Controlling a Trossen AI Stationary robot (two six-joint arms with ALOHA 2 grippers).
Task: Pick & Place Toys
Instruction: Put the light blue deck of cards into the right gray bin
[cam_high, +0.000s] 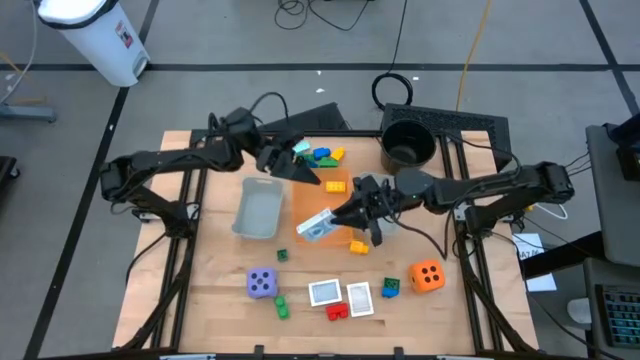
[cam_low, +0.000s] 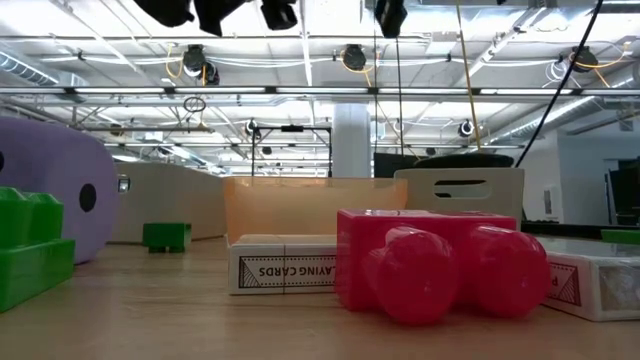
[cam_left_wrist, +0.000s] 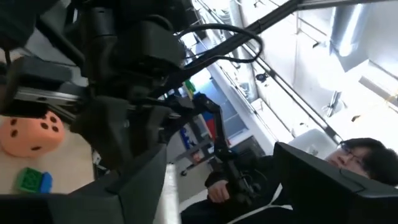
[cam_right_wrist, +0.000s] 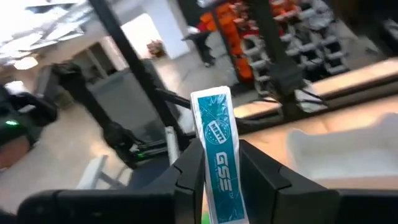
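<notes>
My right gripper hangs over the orange tray at mid-table, shut on a blue-and-white card pack. My left gripper stands open in the air beside the tray's far left corner, near a heap of blue, yellow and green bricks; nothing shows between its fingers. Toward the near edge a purple die, an orange die, two whitish cards, a red brick and green bricks lie on the table. My right gripper pinches the card pack between its two fingers, which press on its two broad faces near one end. The printed narrow side faces the wrist camera. The pack sticks out past the fingertips toward the table's left, lifted clear above the orange tray.
A grey tray lies left of the orange one. A black bucket stands at the far right. A yellow brick and a small green brick lie near the orange tray. A person sits beyond the table.
</notes>
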